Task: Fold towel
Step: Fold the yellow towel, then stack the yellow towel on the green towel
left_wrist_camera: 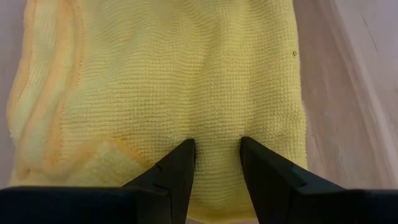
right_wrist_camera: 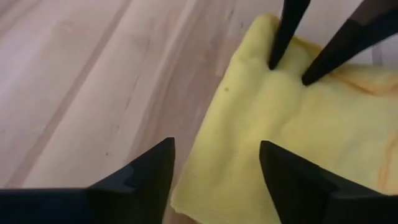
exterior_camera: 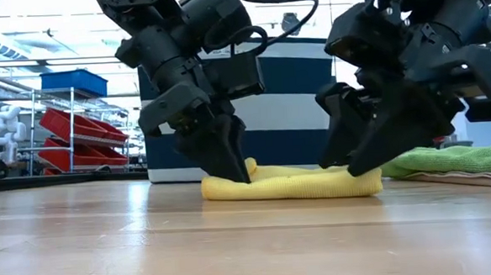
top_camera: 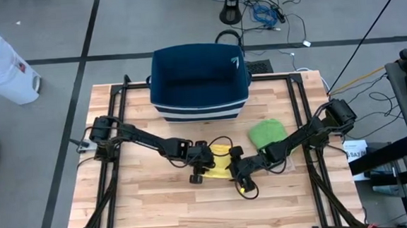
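A folded yellow towel lies flat on the wooden table, between my two grippers. My left gripper stands on its left end, fingers a little apart; the low view shows this gripper coming down steeply. My right gripper is open over the towel's right end. One of its fingers is over bare wood and the other over the towel. My left gripper sets both fingertips down on the towel's top face near its left end. The cloth dents a little under them. The fingers come from above, slanting down from the table's left. The towel lies flat on the table. I cannot tell whether my right gripper touches the towel.
A dark blue bin stands at the far middle of the table. A green cloth lies to the right of the towel. Black frame rails run along the table's sides. Bare wood lies toward the near edge.
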Robot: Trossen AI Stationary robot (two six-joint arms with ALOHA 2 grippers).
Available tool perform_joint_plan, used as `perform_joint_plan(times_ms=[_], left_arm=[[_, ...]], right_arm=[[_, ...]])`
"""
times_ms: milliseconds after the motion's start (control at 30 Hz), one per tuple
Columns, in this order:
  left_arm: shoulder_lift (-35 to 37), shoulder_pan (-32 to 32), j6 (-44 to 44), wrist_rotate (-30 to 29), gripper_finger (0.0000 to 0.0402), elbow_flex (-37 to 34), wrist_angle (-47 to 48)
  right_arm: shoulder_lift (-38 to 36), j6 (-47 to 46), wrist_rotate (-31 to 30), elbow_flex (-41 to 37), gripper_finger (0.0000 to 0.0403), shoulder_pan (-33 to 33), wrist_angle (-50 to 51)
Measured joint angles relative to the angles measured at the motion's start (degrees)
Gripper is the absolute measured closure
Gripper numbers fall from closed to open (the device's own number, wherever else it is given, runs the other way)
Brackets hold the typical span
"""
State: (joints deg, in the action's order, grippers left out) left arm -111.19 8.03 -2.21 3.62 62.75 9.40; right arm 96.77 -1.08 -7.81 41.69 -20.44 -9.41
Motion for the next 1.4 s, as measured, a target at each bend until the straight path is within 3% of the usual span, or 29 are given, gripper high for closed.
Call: perform_joint_plan(times_ms=[200, 500, 767, 1033, 1400], left_arm=[[0.1, 0.0, 0.1, 0.2, 0.0259, -0.1, -2.5], [0.0, 0.0, 0.2, 0.4, 0.0259, -0.2, -2.9], [0.0, 0.0, 0.2, 0.5, 0.0259, -0.2, -3.1], [0.0, 0.0, 0.0, 0.6, 0.0259, -0.2, -3.2], [4.1, 0.6, -2.8, -1.1, 0.0259, -0.4, -5.9]], right_arm=[[0.0, -1.3, 0.0, 0.0, 0.0160, 1.6, 3.7], [0.5, -1.6, 0.7, 0.0, 0.0189, 3.2, 4.3], [7.7, -3.2, 3.7, 0.5, 0.0261, 3.6, 0.3], [4.8, -0.6, 4.8, 0.1, 0.0387, 2.4, 1.8], [-4.8, 1.6, -3.3, -0.3, 0.0397, 1.9, 18.0]])
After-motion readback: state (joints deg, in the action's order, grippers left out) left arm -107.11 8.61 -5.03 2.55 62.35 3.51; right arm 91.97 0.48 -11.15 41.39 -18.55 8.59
